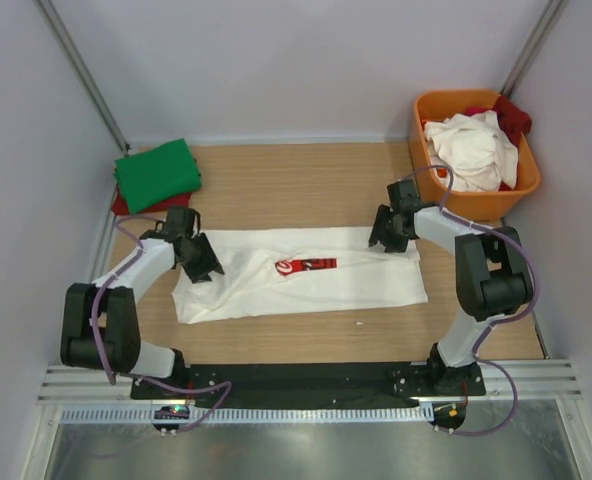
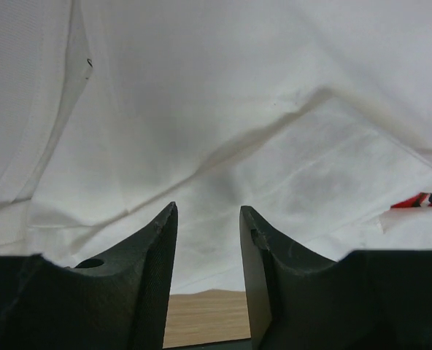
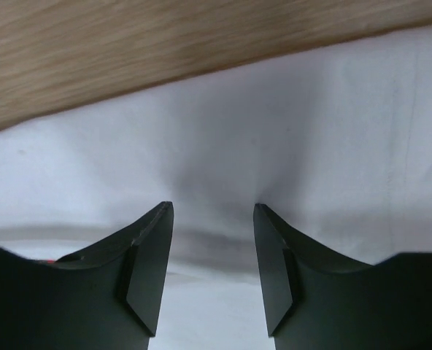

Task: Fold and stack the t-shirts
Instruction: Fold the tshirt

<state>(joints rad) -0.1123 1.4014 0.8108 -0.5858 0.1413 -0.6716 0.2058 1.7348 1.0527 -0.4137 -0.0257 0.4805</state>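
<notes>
Jaws on both arms stand apart, neither clamped on anything. Left jaws sit at the left end of the white t-shirt [image 1: 306, 292]; in the left wrist view the gap shows white cloth [image 2: 223, 131] ahead and a strip of bare wood below. Right jaws are at the shirt's far right corner; the right wrist view shows cloth [image 3: 223, 146] bunched into soft creases running toward the gap, with the tabletop [image 3: 128, 51] beyond the hem.

White t-shirt lies mid-tabletop [image 1: 296, 185] as a long flat band running left to right, with its red print [image 1: 306, 265] face up near the middle. One edge of the print shows in the left wrist view at far right [image 2: 420, 199].

Folded green t-shirt [image 1: 157, 173] is at the far left corner, lying on a red one [image 1: 123, 206] that peeks out under it. Orange tub [image 1: 428, 135] is at the far right corner, holding crumpled white cloth [image 1: 473, 150] and some red cloth [image 1: 514, 116].
</notes>
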